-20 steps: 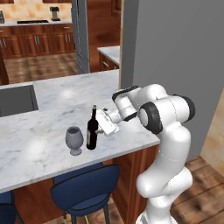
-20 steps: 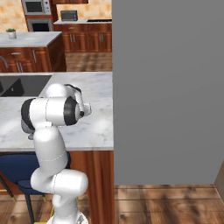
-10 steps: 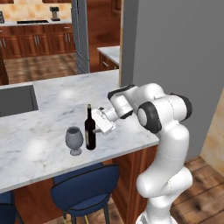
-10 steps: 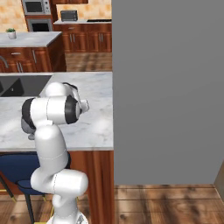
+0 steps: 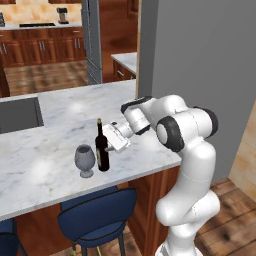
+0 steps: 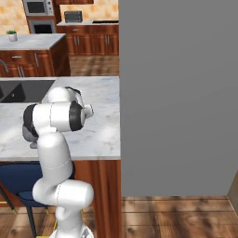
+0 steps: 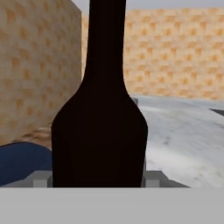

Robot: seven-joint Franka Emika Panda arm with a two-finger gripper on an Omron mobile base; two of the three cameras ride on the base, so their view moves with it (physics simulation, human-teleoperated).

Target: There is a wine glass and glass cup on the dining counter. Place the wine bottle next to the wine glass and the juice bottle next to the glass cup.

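Observation:
The wine bottle [image 5: 102, 150], tall and near-black, stands upright at the front of the dining counter [image 5: 50, 127], just right of the grey wine glass [image 5: 85, 159]. My gripper [image 5: 107, 146] reaches in from the right and is shut on the bottle's body. In the hand view the wine bottle [image 7: 99, 131] fills the middle, with the gripper [image 7: 99, 179] closed around its lower body and a fingertip showing on each side. From the right base view my arm hides the bottle over the dining counter [image 6: 100, 125]. The juice bottle and the glass cup are out of view.
Dark blue stools [image 5: 97, 215] stand under the counter's front edge. A dark sink recess [image 5: 17, 114] lies at the counter's left. A tall grey wall [image 5: 200, 60] rises close on the right. Wood cabinets [image 5: 40, 47] line the far kitchen.
The gripper has tipped the wine bottle's top a little to the left, closer to the wine glass. The glass has not moved.

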